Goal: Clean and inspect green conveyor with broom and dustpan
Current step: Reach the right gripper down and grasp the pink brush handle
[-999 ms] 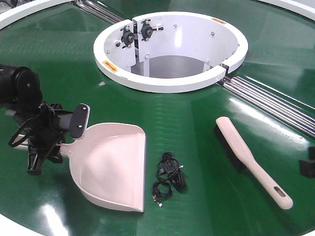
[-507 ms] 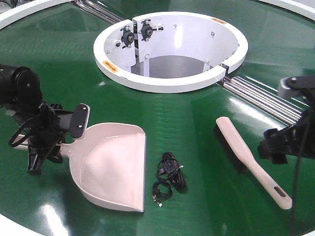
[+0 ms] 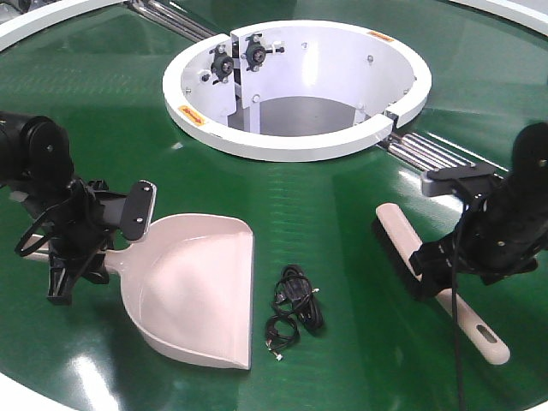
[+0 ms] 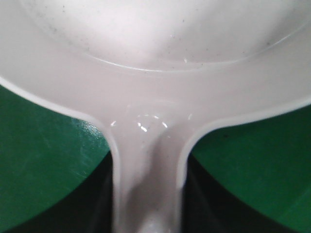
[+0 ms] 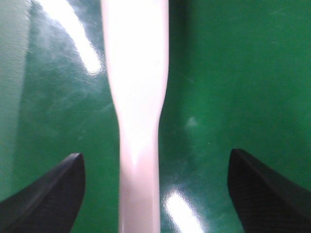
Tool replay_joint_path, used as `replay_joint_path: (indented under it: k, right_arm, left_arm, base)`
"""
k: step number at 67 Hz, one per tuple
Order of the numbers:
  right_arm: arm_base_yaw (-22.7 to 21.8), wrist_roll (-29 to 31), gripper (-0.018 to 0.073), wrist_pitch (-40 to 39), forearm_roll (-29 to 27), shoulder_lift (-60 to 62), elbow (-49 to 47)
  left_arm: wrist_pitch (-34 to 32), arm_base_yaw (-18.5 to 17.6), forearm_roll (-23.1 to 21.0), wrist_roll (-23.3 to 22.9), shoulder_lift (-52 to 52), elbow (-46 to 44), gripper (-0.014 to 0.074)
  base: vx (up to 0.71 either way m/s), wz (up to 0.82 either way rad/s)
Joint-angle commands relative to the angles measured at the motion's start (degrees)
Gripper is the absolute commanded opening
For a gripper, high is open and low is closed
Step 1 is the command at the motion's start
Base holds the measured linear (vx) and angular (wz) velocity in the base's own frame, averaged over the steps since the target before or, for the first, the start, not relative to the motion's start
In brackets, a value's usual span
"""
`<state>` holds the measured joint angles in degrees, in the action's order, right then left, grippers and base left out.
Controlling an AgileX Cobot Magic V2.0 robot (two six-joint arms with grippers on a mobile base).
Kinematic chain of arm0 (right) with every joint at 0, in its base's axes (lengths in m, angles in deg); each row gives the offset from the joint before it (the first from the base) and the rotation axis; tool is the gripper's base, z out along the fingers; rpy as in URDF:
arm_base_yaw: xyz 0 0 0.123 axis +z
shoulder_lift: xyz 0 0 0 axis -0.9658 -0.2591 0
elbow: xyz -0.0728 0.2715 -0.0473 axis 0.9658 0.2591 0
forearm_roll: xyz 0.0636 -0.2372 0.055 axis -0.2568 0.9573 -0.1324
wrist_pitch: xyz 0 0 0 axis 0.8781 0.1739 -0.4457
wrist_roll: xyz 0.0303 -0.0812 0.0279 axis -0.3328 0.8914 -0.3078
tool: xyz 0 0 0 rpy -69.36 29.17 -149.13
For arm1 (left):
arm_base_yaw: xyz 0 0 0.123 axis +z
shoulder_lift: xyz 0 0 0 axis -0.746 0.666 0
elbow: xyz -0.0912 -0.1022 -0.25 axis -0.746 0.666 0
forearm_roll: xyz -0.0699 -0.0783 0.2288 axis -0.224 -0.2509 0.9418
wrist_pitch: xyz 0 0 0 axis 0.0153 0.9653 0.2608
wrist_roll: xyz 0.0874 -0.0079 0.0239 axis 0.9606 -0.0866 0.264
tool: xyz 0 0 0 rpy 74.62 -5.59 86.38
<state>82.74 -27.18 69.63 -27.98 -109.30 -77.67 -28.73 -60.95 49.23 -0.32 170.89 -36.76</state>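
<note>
The pale pink dustpan (image 3: pixel 193 287) lies on the green conveyor (image 3: pixel 342 214), mouth toward the right. My left gripper (image 3: pixel 94 248) is shut on its handle at the left. In the left wrist view the dark fingers press both sides of the dustpan (image 4: pixel 155 58) handle, around my left gripper (image 4: pixel 148 204). The broom (image 3: pixel 396 233) lies at the right, bristles down, with its slotted handle end toward the front. My right gripper (image 3: pixel 441 274) hangs open over the handle. In the right wrist view the broom (image 5: pixel 138 121) handle runs between the wide-apart fingertips of my right gripper (image 5: pixel 155 194), untouched.
A tangled black cable (image 3: pixel 295 312) lies on the belt between dustpan and broom. The white ring-shaped housing (image 3: pixel 295 86) stands behind them. Silver rollers (image 3: pixel 462 167) run off to the back right. The belt's white edge (image 3: pixel 26 394) shows at the front left.
My right arm came in from the right edge and now sits over the broom's handle, open. The left gripper, dustpan, broom and cable have not moved.
</note>
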Motion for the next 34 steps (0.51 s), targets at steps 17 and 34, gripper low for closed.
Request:
replay_joint_path:
  k: [17, 34]
  right_arm:
    - [0.1, 0.7, 0.0533, -1.9, -0.2, -4.3, -1.7]
    - [0.1, 0.3, 0.0462, -1.9, -0.1, -7.8, -1.7]
  left_arm:
    - [-0.3, -0.3, -0.5, -0.6, -2.3, -1.4, -0.0008]
    - [-0.3, -0.3, -0.5, -0.6, -2.3, -1.4, -0.0008]
  base:
    - [0.0, 0.0]
    - [0.0, 0.0]
